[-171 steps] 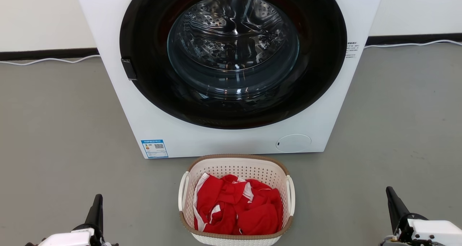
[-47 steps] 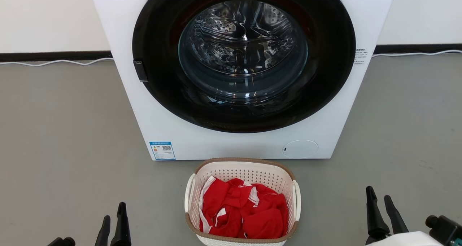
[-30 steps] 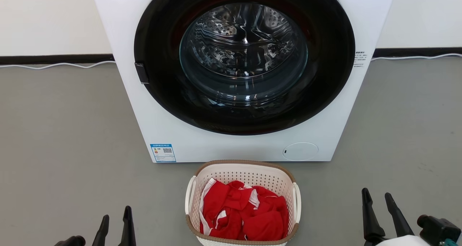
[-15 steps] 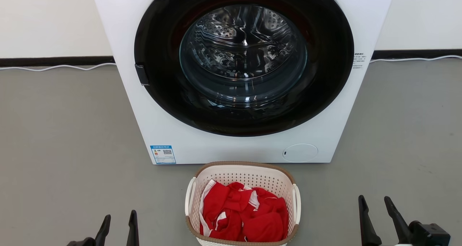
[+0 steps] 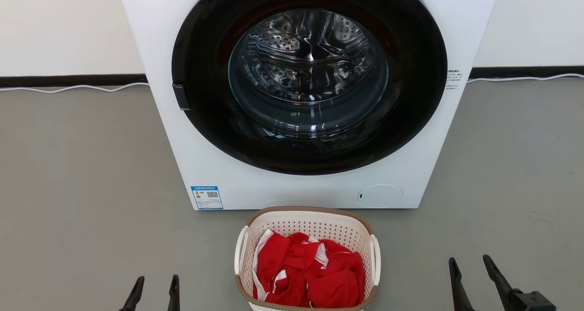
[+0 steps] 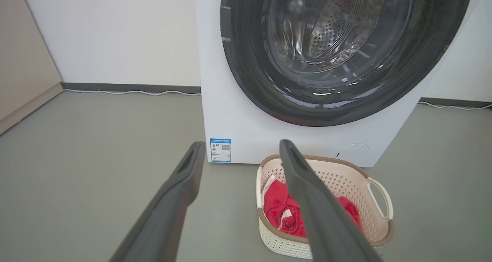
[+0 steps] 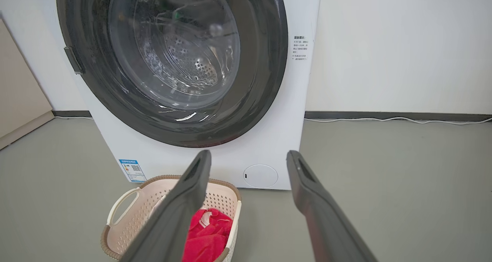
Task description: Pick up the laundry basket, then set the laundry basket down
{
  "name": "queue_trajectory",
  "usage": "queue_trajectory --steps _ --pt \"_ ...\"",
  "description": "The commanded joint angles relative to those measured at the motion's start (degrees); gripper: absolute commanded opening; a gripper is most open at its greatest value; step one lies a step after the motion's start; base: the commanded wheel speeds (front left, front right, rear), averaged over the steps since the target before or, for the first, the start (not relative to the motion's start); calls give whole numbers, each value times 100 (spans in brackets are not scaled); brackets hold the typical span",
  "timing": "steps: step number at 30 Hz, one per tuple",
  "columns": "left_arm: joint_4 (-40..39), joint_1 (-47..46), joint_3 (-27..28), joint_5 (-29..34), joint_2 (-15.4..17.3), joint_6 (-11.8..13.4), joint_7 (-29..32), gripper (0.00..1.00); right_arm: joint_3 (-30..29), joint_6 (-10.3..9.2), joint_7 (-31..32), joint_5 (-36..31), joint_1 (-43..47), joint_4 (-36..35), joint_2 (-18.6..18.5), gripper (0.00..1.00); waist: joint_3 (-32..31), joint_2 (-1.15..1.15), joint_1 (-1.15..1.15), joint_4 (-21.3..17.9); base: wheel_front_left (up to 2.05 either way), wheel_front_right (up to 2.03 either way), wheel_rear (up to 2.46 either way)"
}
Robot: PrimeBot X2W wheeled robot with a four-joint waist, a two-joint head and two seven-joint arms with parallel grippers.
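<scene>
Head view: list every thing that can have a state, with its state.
laundry basket: upright on the floor, loaded, not gripped.
red clothes: crumpled inside the laundry basket.
washing machine: door shut.
left gripper: open, holding nothing, apart from the laundry basket.
right gripper: open, holding nothing, apart from the laundry basket.

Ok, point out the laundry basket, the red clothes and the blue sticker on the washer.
laundry basket [image 5: 310, 220]: head view, perforated far wall.
red clothes [image 5: 331, 286]: head view, middle of pile.
blue sticker [image 5: 207, 197]: head view, its centre.
</scene>
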Motion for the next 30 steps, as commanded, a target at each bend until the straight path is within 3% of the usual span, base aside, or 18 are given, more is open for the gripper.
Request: queue_trajectory --steps 1,6,30 --pt "-131 -48 174 193 64 -32 -99 100 112 18 -122 -219 -82 -113 -96 100 3 0 0 -4 0 0 0" --pt "-137 -35 179 431 62 -34 -170 100 106 19 -193 -496 -61 -99 -101 100 24 0 0 -11 0 0 0" --pt "-56 -130 167 298 37 -34 -170 100 180 19 -193 -387 -148 -68 -101 100 184 0 0 -62 0 0 0"
